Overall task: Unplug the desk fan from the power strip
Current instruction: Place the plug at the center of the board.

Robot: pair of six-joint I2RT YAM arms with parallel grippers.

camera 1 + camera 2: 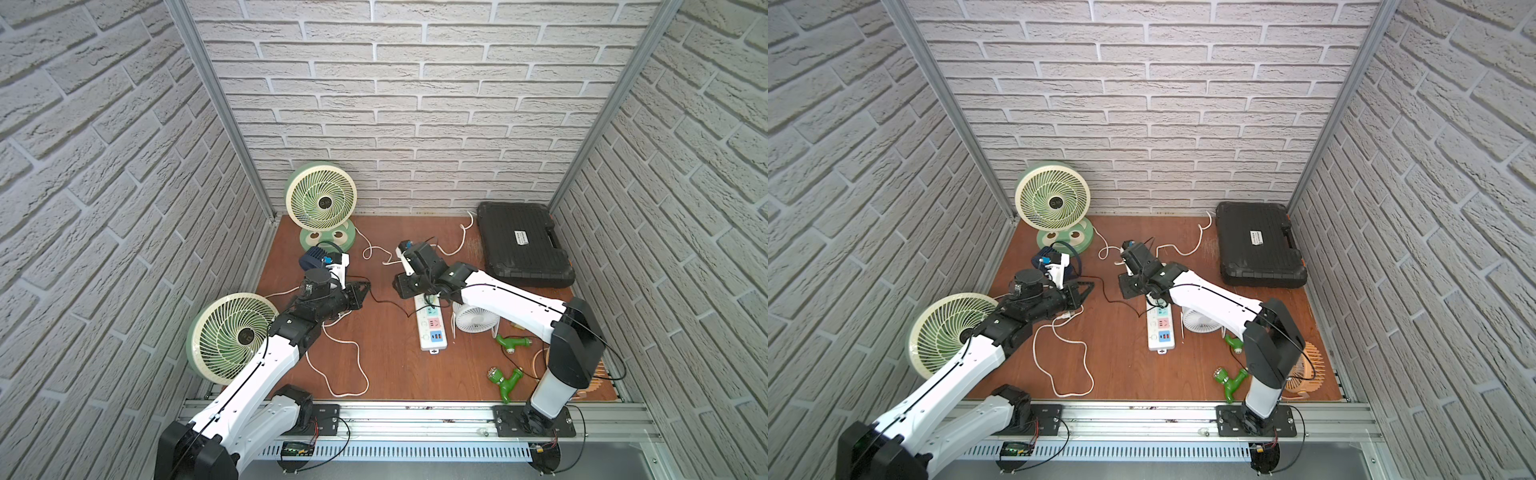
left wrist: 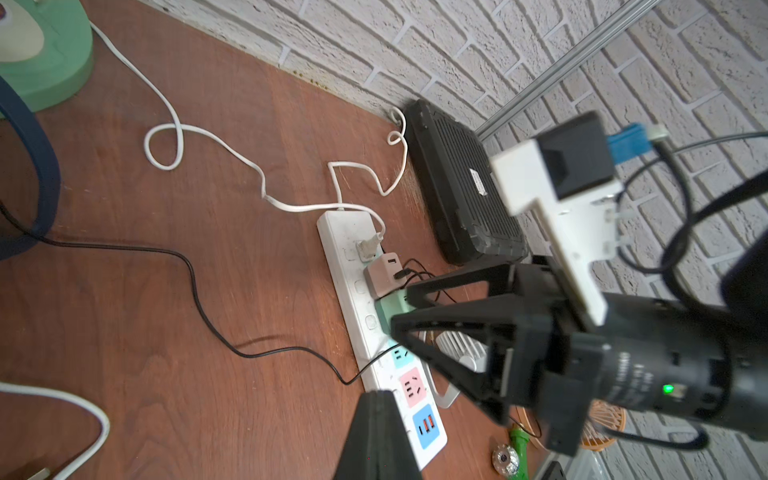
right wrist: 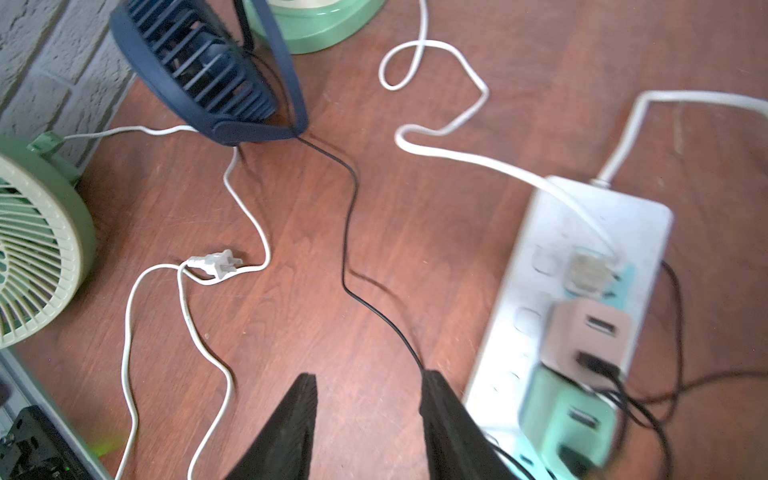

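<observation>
The power strip [image 1: 432, 328] lies flat mid-worktop [image 1: 382, 365]. I judge it light enough to lift with a tugged plug. My right gripper [image 3: 370, 374] hangs over its far end, jaws apart, holding nothing. My left gripper [image 1: 363, 286] is closed and empty, off to the side. The small white plug [image 2: 368, 248] looks hard and slick, so I'd pinch its body, not the limp white cord [image 2: 232, 151]. The beige adapter [image 2: 382, 272] crowds it, and black cords [image 3: 615, 376] tangle alongside.
</observation>
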